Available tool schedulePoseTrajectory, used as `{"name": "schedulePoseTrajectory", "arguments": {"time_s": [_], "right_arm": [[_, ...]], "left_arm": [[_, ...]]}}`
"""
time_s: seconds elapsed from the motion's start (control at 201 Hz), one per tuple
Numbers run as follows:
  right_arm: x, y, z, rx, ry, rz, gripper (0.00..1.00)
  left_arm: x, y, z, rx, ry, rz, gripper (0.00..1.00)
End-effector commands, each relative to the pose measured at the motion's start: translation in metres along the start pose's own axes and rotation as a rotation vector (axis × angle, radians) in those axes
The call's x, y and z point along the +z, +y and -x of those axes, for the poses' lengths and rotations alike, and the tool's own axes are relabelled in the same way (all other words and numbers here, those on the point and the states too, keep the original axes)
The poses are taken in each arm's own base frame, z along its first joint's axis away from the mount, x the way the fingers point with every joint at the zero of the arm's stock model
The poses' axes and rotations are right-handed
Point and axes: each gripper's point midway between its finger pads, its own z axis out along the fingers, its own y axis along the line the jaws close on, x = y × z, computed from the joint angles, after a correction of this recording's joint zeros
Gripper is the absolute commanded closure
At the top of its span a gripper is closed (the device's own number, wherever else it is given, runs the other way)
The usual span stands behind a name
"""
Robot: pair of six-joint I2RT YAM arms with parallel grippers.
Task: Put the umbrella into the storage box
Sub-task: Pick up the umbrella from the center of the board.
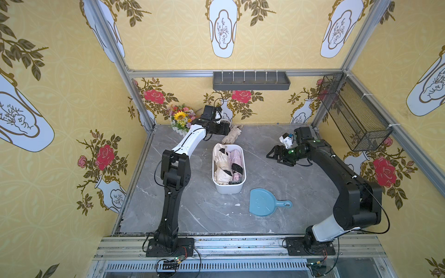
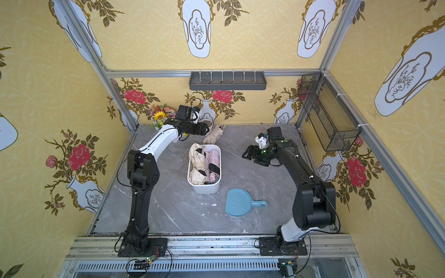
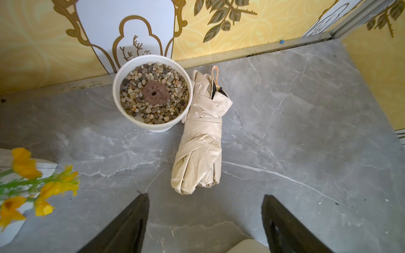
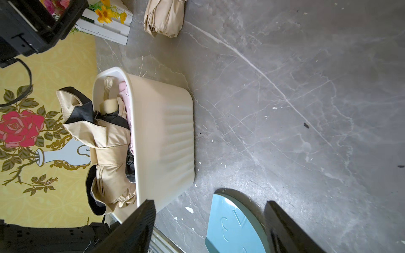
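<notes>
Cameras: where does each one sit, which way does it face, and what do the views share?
Top views: high at the front, looking down on table, both arms and storage box.
Left wrist: above the far edge, facing down at the beige umbrella beside the pebble pot; open left gripper fingers show.
Right wrist: low, facing storage box and blue dustpan; open right gripper fingers show.
Shared: the umbrella.

- Left arm (image 1: 173, 168): upright from its base, elbow bent, forearm reaching far and inward.
- Left gripper (image 3: 205, 223): jaws spread wide, nothing between.
- Right arm (image 1: 349, 183): leaning inward, wrist level.
- Right gripper (image 4: 210, 227): jaws apart, empty.
</notes>
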Motion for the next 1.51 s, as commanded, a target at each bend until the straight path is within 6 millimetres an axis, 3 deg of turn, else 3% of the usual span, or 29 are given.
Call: {"name": "schedulePoseTrajectory", "arguments": {"time_s": [0.0,0.289,0.493,0.647,0.827,0.941,1.076,1.19,1.509], "right_arm": [[0.004,0.004,0.009,0.002,-0.024,0.038,0.18],[0.002,-0.002,0.009,-0.021,-0.005,0.007,0.18],[-0.007,0.001,0.013,-0.003,-0.036,0.017,0.18],[-0.014,0.004,0.015,-0.004,-0.047,0.019,0.20],[-0.021,0.005,0.016,0.002,-0.056,0.027,0.21],[-0.025,0.005,0.018,0.026,-0.074,0.052,0.21],[-0.024,0.003,0.019,0.040,-0.077,0.060,0.22],[-0.019,0.000,0.018,0.052,-0.062,0.062,0.22],[-0.008,-0.014,0.007,0.078,-0.026,0.038,0.22]], "left_arm": [[0.021,0.007,-0.014,0.060,0.038,0.016,0.05],[0.071,0.009,-0.025,0.046,0.039,0.020,0.05],[0.098,0.013,-0.046,-0.004,0.083,0.013,0.07],[0.111,0.018,-0.055,-0.007,0.099,0.054,0.14],[0.116,0.014,-0.055,0.002,0.090,0.041,0.31],[0.114,0.009,-0.051,0.021,0.075,0.016,0.50],[0.106,0.000,-0.045,0.020,0.052,-0.021,0.60],[0.093,-0.008,-0.038,0.016,0.020,-0.049,0.62],[0.038,-0.034,0.008,0.072,-0.097,-0.086,0.65]]}}
